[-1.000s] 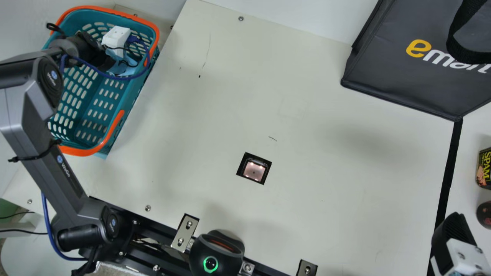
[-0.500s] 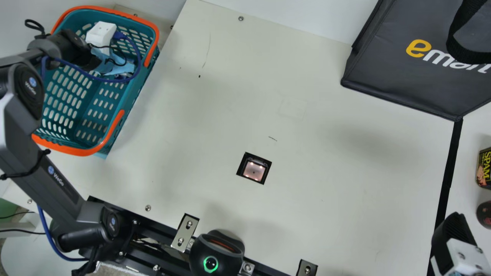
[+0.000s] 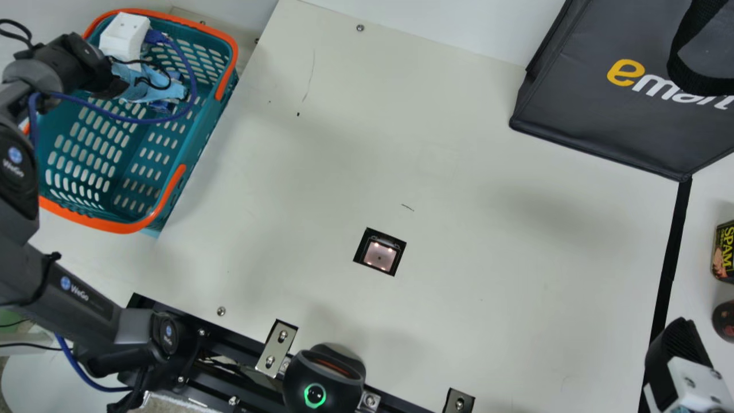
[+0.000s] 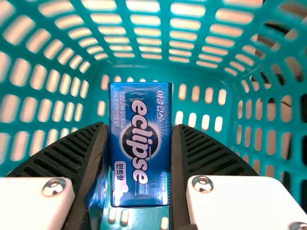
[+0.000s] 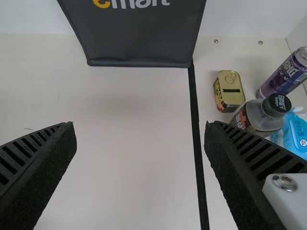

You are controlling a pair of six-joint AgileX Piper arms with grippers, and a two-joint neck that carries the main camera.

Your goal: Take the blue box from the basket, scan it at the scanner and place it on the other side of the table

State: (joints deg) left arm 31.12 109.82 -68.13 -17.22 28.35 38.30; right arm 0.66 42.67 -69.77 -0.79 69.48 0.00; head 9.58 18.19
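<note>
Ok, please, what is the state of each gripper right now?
Left gripper: closed, fingers on both sides of the blue box.
Right gripper: open, holding nothing.

The table (image 3: 470, 310) has a flat cream top, and small screws (image 3: 360, 27) are fixed near its edges. A black strip (image 3: 668, 264) goes along its right part in the main view. Beyond the far edge there is a white, plain surface (image 3: 401, 23), seemingly a wall. At lower left, a pale rounded surface (image 3: 34, 381) lies near a green patch (image 3: 8, 318). The light makes only soft shadows (image 3: 545, 212).
</note>
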